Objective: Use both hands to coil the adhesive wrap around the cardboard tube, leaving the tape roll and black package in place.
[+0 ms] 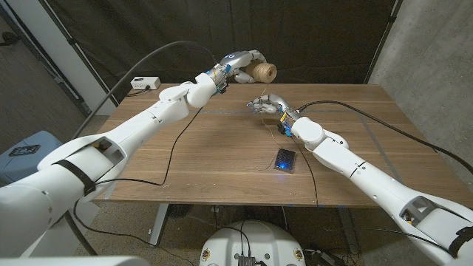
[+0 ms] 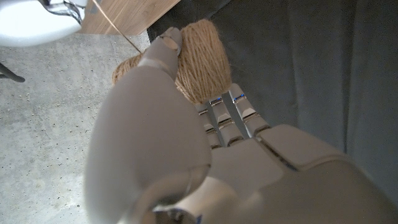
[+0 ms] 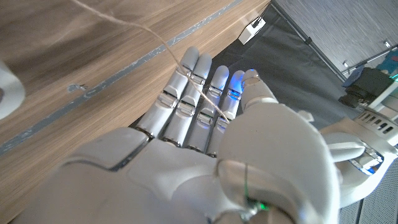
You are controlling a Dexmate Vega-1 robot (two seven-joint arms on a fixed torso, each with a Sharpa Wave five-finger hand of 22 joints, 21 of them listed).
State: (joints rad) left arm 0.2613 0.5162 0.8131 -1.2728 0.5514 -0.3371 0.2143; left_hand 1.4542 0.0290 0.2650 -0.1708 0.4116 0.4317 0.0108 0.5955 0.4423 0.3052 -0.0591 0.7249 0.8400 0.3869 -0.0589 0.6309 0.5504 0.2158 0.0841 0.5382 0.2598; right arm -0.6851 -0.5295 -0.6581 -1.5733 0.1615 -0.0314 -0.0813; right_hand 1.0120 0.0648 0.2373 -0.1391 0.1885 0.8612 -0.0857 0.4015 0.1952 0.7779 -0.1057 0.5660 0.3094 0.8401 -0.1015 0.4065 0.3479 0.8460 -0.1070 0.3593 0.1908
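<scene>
My left hand (image 1: 238, 63) is raised over the table's far edge and grips a roll wound with tan twine (image 1: 261, 72). The left wrist view shows the fingers (image 2: 227, 115) curled round that twine roll (image 2: 200, 56), with a thin strand (image 2: 115, 28) leading off it. My right hand (image 1: 266, 104) hovers just above the table a little nearer. A thin tan strand (image 3: 163, 42) crosses the table and the inner sides of its fingers (image 3: 186, 99), where the thumb (image 3: 273, 124) lies close against them. A black package (image 1: 284, 159) lies on the table near my right forearm.
A white box (image 1: 145, 83) sits at the table's far left corner. Black cables (image 1: 177, 137) cross the wooden table (image 1: 185, 159). A dark curtain hangs behind it. A blue seat (image 1: 26, 151) stands at the left, off the table.
</scene>
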